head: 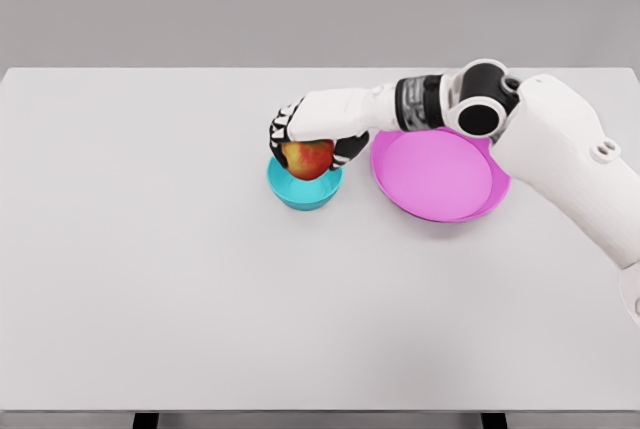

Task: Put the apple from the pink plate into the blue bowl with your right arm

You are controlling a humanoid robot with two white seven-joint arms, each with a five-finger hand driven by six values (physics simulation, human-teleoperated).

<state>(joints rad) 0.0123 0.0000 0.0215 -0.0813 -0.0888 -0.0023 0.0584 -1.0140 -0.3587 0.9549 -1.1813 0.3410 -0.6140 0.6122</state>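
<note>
Head view shows my right hand extended across the white table, with its fingers curled over the apple from above. The grasp is closed on the fruit: dark finger segments wrap its far and left sides, and the thumb side bears against its right flank. The apple sits directly under my palm and over the blue bowl; its lower part appears to be at or just inside the rim (whether it touches the bowl floor cannot be determined from this angle). The pink plate lies just to the right of my fingers, beneath my forearm, and carries nothing. My left arm does not appear.

Handling notes:
1. The apple is judged rigid and moderately heavy for its size, with a smooth, waxy skin. Expect it to slip under a light pinch, so a wrapping grasp around the widest band is the correct hold.
2. The skin bruises under point pressure. Spread contact over several fingertips.
3. A round body rolls on release. The bowl wall should contain it, provided it is let go low inside the rim.

Task status, by judgement: the transfer is nearly complete. What remains is opening the fingers and lifting clear without dragging the bowl, which looks light.
</note>
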